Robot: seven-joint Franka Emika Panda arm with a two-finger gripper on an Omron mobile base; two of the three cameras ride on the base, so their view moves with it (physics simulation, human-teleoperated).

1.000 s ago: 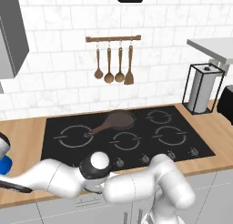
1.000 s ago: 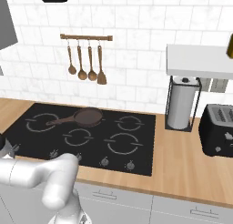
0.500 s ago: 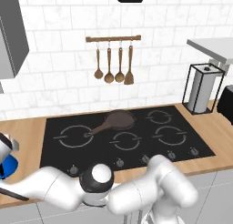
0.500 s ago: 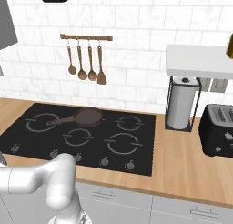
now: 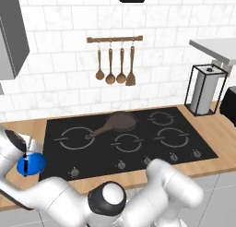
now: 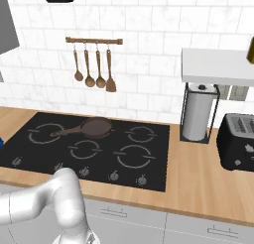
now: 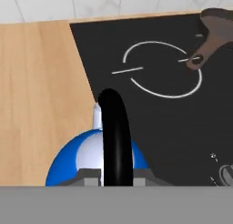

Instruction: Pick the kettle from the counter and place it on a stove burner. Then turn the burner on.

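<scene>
Left base view: your kettle [image 5: 31, 164] hangs from the gripper over the bench's [image 5: 27, 129] near left, beside the cooktop edge. Hand view: the tool [image 7: 116, 175] grips the handle. A loose hold could tip the kettle. The wide burner [image 7: 164, 69] is clear; the pan handle [image 7: 203, 52] crowds its right.

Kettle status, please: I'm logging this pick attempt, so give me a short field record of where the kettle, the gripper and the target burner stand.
kettle: blue kettle held up at the cooktop's left edge, black arched handle up
gripper: gripper closed on the kettle's handle
stove burner: wide ring on the black cooktop, bare
frying pan: frying pan on the cooktop, its handle reaching toward the wide ring
counter: wood counter
</scene>
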